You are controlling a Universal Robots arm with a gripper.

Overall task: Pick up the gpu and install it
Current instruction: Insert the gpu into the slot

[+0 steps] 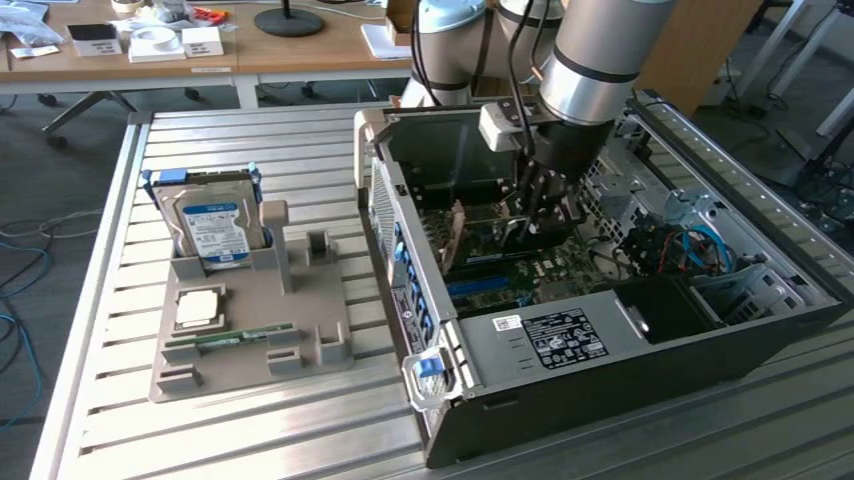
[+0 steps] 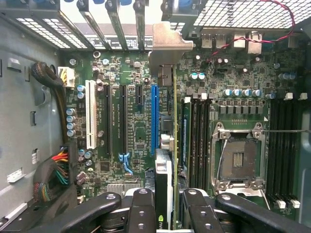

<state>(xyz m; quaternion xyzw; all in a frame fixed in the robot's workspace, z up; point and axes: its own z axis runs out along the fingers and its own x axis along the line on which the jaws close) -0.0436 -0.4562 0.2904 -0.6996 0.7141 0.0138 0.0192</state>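
One hand (image 2: pixel 167 208) is clamped across the gpu (image 2: pixel 164 167), which hangs edge-on beneath it over the motherboard (image 2: pixel 131 121), near the blue slot (image 2: pixel 154 116). Probably stiff, light and fragile: best held by its bare edges.

A silver-grey robot arm (image 1: pixel 594 60) reaches down into an open black metal computer case (image 1: pixel 601 400) lying on its side on the ribbed aluminium desk (image 1: pixel 267 150), its black jaws closed on the top edge of the gpu (image 1: pixel 491 240), a thin dark card with a silvery bracket, standing upright over the green motherboard (image 1: pixel 561 270). To the exterior view's left of the case, a grey plastic holder (image 1: pixel 240 370) carries an upright boxy hard drive with a blue-white label (image 1: pixel 214 228), a square silver processor chip (image 1: pixel 198 308) and a slim green memory stick (image 1: pixel 247 337)
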